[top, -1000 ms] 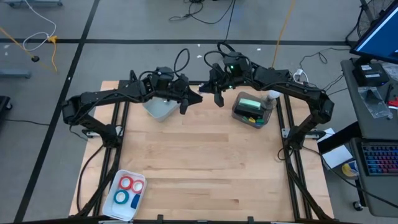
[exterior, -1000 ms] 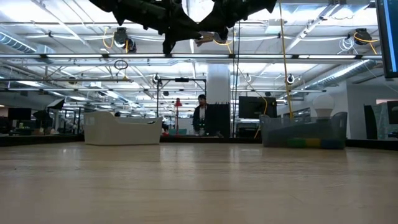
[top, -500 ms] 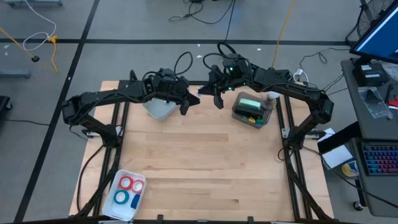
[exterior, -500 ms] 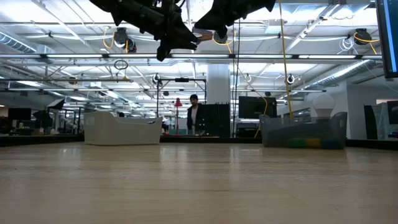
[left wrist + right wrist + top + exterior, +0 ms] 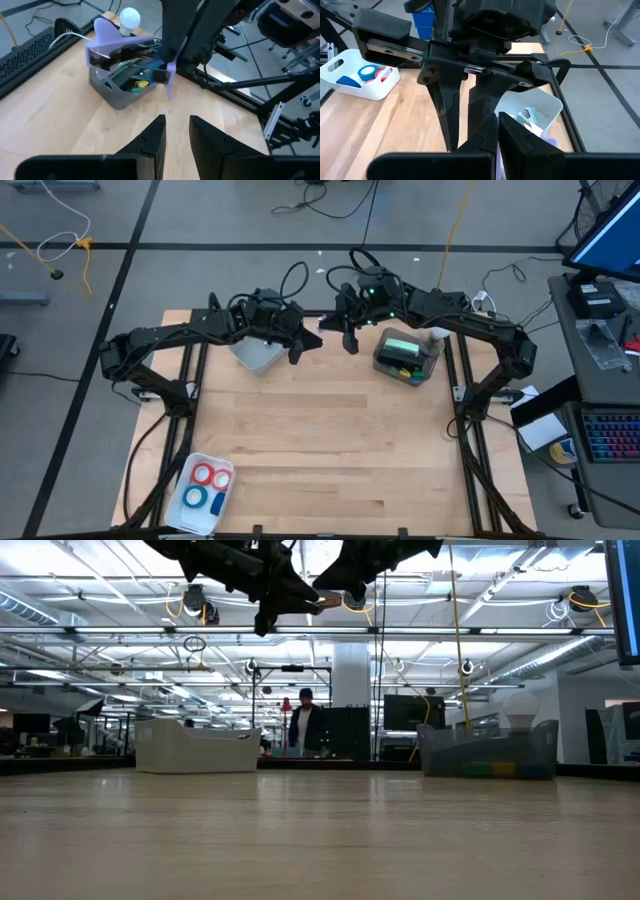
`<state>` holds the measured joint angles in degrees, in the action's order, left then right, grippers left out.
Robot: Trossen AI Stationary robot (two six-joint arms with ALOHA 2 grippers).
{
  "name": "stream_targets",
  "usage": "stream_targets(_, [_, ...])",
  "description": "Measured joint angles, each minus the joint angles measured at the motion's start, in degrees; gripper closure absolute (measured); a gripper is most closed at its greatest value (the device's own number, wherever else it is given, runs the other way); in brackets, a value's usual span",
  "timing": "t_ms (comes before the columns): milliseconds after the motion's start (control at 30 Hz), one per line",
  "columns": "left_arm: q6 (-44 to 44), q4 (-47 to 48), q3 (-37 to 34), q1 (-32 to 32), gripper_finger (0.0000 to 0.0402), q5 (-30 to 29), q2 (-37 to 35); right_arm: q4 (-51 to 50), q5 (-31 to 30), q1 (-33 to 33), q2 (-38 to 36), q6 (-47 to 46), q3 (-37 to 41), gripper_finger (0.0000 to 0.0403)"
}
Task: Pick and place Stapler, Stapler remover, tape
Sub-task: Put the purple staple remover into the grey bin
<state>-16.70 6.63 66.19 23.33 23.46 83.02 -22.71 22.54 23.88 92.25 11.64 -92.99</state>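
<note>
Red and blue rolls of tape [image 5: 207, 485] lie in a white tray [image 5: 200, 459] at the table's near left corner; the right wrist view also shows the tape [image 5: 367, 72]. I cannot pick out the stapler or the stapler remover. My left gripper [image 5: 303, 346] hangs high over the far middle of the table, its fingers a little apart with nothing between them [image 5: 176, 132]. My right gripper [image 5: 350, 340] hangs just to its right, shut on a lilac thing. The two grippers face each other.
A white bin [image 5: 255, 360] with small pale items stands at the far left under my left arm. A grey bin [image 5: 382, 360] with green and yellow things stands at the far right. Bare wood lies between them and the near edge. A person [image 5: 303, 730] stands beyond the table.
My left gripper has tipped slightly where it hangs; neither gripper has travelled. The person beyond the table has walked toward the left.
</note>
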Motion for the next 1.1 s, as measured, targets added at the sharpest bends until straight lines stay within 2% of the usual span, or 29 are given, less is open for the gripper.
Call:
stream_targets(333, [0.50, -0.78, 0.00, 0.00, 0.0313, -2.53, 0.84, -1.10, 0.02, 0.00, 0.00, 0.22, 0.00, 0.0403])
stream_targets(667, [-0.47, -3.71, 0.01, -0.80, 0.0313, -2.62, 3.33, -2.05, 0.02, 0.00, 0.01, 0.81, 0.00, 0.0403])
stream_targets(1100, [-4.97, 0.70, -0.02, -1.28, 0.0313, -2.98, 3.58, -3.65, -0.43, 0.05, 0.01, 2.80, 0.00, 0.0403])
